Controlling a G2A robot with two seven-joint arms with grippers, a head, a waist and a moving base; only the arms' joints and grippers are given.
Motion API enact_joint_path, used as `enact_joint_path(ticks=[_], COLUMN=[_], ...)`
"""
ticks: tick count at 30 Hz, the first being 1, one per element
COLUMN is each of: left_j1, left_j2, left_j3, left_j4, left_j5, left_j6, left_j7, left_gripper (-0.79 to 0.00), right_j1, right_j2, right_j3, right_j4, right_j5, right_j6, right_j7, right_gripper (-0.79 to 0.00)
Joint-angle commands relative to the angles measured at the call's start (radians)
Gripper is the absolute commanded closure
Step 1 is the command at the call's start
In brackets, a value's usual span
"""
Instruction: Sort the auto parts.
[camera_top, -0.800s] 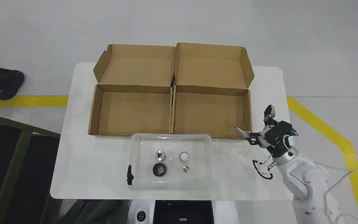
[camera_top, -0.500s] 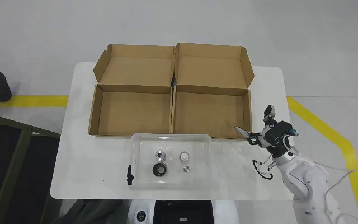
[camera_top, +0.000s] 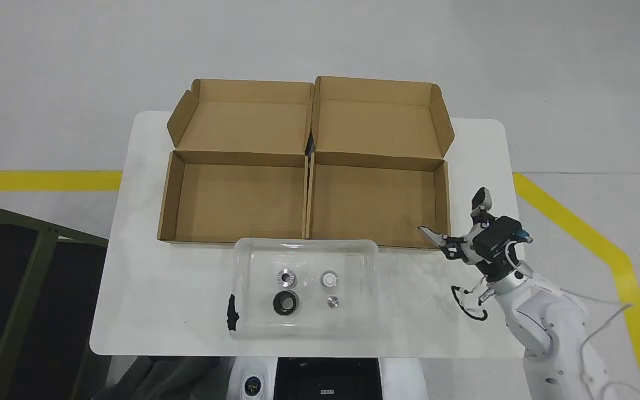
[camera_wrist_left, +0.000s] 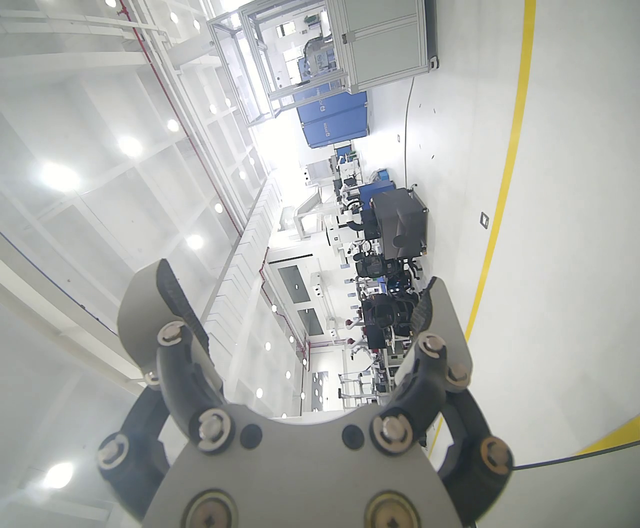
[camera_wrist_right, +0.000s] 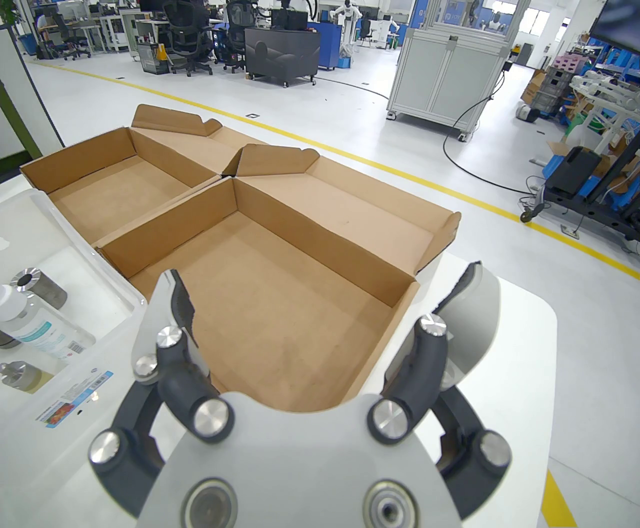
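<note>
Metal auto parts lie unmoved in the clear tray near the cardboard boxes, and the right gripper stays spread at the table's right (left gripper spread too), so sorting hasn't begun.

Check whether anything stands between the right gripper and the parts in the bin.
Nothing visible: bare table lies between the right gripper and the clear bin. Only the bin's wall surrounds the parts; the right box's corner sits beside the gripper.

The right gripper showed pale grey fingers with black ribbed pads, black linkages and silver screws on a grey plate; the left gripper matched. The arm was white, its black wrist blue-marked.
</note>
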Motion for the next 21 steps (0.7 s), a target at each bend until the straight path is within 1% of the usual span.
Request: enact_joint_path(ticks=[1, 7, 12, 16, 21], left_j1=[0.000, 0.000, 0.000, 0.000, 0.000], left_j2=[0.000, 0.000, 0.000, 0.000, 0.000], left_j3=[0.000, 0.000, 0.000, 0.000, 0.000], left_j4=[0.000, 0.000, 0.000, 0.000, 0.000], left_j5=[0.000, 0.000, 0.000, 0.000, 0.000], left_j6=[0.000, 0.000, 0.000, 0.000, 0.000], left_j7=[0.000, 0.000, 0.000, 0.000, 0.000], left_gripper=[-0.785, -0.785, -0.785, -0.785, -0.785], right_j1=[0.015, 0.081, 0.144, 0.192, 0.234], right_j2=[0.004, 0.016, 0.025, 0.030, 0.035], right_j3=[-0.001, -0.020, -0.072, -0.131, -0.204], right_j4=[-0.006, 0.012, 0.047, 0.058, 0.039], right_j5=[-0.001, 0.067, 0.149, 0.199, 0.229], right_j6=[-0.036, -0.196, -0.324, -0.383, -0.415], right_j7=[0.016, 0.097, 0.207, 0.284, 0.356], right_gripper=[-0.785, -0.785, -0.785, -0.785, -0.785])
